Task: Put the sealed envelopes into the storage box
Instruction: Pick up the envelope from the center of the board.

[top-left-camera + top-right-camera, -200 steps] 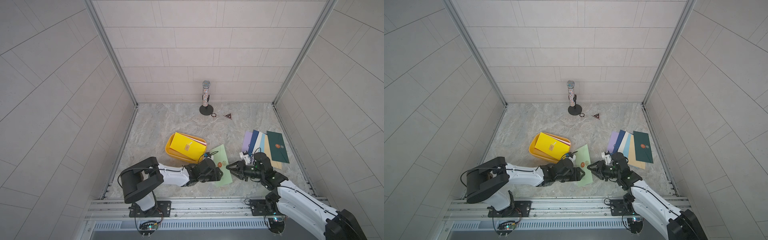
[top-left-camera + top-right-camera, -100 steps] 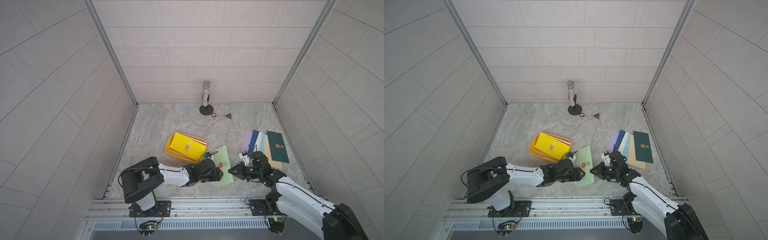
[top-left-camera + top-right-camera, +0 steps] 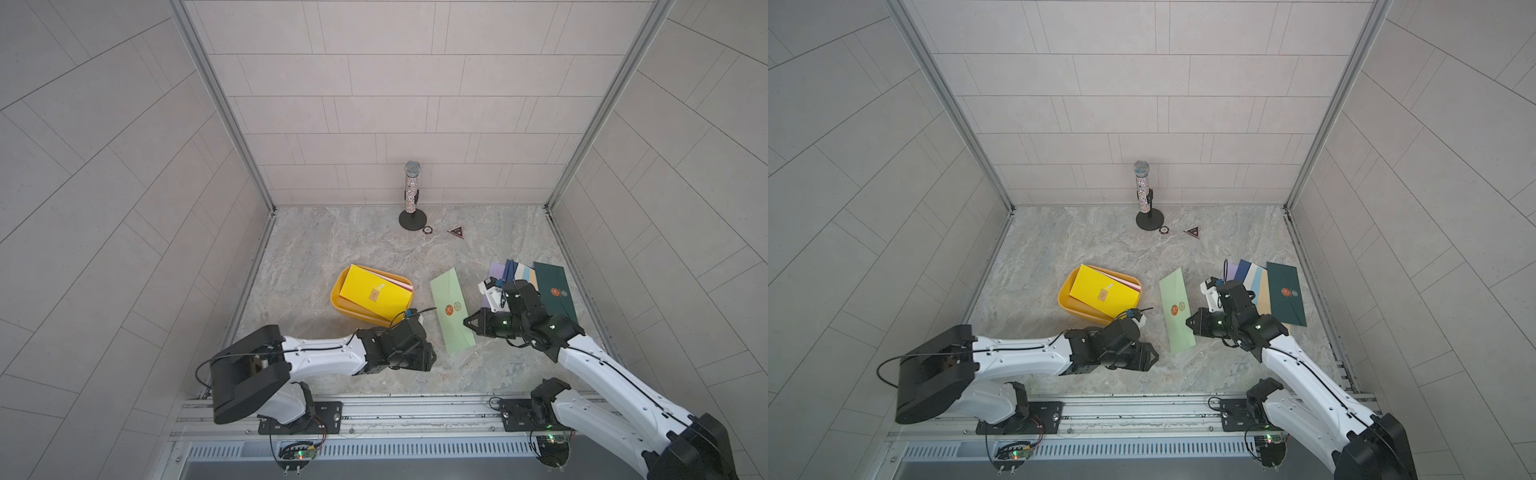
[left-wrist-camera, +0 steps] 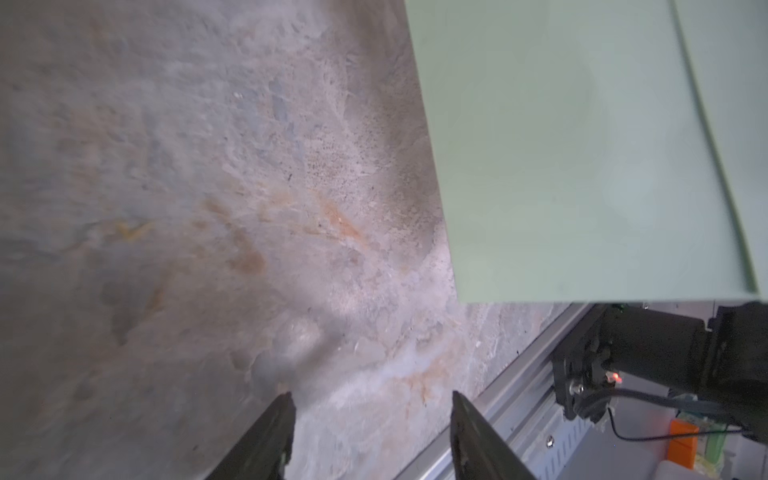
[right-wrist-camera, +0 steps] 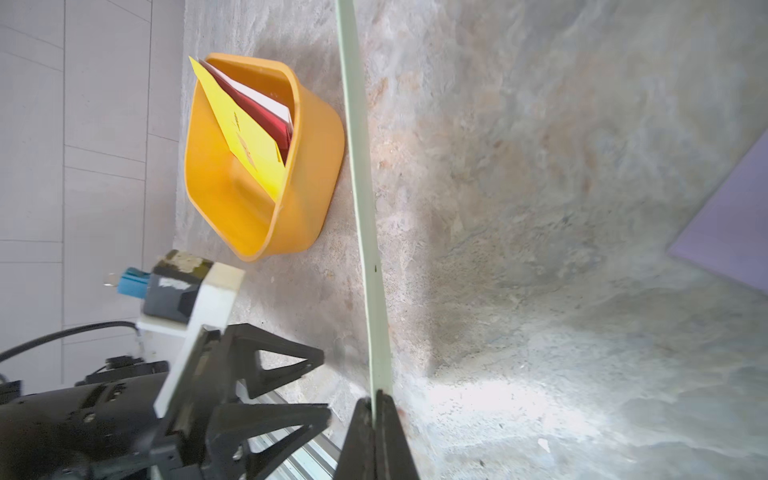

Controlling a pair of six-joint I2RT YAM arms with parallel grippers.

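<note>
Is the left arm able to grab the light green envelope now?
Probably yes. The left gripper is open, empty and close beside the light green envelope, with nothing between them. The right gripper is shut on the envelope's edge, though, so both would be holding it.

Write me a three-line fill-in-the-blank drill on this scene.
1. The right claw is ____ on the light green envelope.
2. The left claw stands open, holding ____.
3. The topmost envelope in the storage box is coloured ____.
Missing words: shut; nothing; yellow.
</note>
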